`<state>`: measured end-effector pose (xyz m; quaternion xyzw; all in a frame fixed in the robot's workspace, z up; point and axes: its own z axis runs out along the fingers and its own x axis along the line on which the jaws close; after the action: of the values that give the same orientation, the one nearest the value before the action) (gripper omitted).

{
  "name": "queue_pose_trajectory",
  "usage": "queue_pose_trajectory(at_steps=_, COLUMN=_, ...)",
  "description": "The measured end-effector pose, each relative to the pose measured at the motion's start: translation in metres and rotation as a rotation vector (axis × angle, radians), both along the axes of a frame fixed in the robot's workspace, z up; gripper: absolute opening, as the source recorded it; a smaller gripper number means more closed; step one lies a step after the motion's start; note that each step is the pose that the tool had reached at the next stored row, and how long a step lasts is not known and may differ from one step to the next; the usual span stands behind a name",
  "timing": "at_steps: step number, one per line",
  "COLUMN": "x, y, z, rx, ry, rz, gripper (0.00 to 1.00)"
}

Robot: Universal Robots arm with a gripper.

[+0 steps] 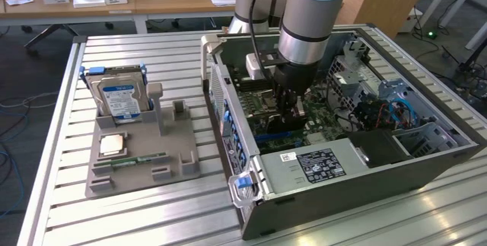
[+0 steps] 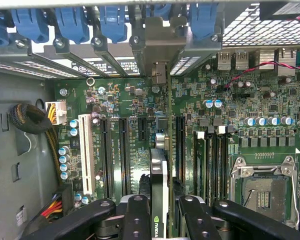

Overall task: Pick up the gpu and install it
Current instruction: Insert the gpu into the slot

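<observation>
At the exterior view's left, a grey fixture (image 1: 179, 169) is seen on the table (image 1: 114, 223), carrying a hard drive (image 1: 120, 99) and a memory stick (image 1: 141, 158). Toward the exterior view's right, the arm is lowered into the open computer case (image 1: 343, 194).

The gpu (image 2: 159, 195) is held edge-on inside the case, over the motherboard (image 2: 230, 125). The end effector (image 2: 162, 210) is clamped on its two faces. Whether the card's edge connector has entered a slot cannot be told.

The following hazards are judged likely:

1. The cable bundle (image 2: 27, 117) lies well apart from the card and is not expected to be caught.
2. The white slot (image 2: 87, 155) and the black slots (image 2: 124, 150) run parallel and close together. If the card is offset sideways, it may be pressed onto the board between slots, or into the wrong one.
3. The grip is taken near the middle only. If the card is tilted, one corner may be seated first and the connector jammed.
4. The metal end bracket may be caught on the rear frame (image 2: 157, 40).
5. The capacitors (image 2: 212, 103) and the CPU socket (image 2: 262, 185) may be struck if the card is shifted towards them.
</observation>
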<state>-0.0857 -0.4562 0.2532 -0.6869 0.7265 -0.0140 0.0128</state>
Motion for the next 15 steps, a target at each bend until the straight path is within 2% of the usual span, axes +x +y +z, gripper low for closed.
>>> queue_pose_trajectory(at_steps=15, x=0.0, y=-0.0007, z=-0.0014, rx=-0.0002, ry=0.0001, rz=0.0, gripper=0.27)
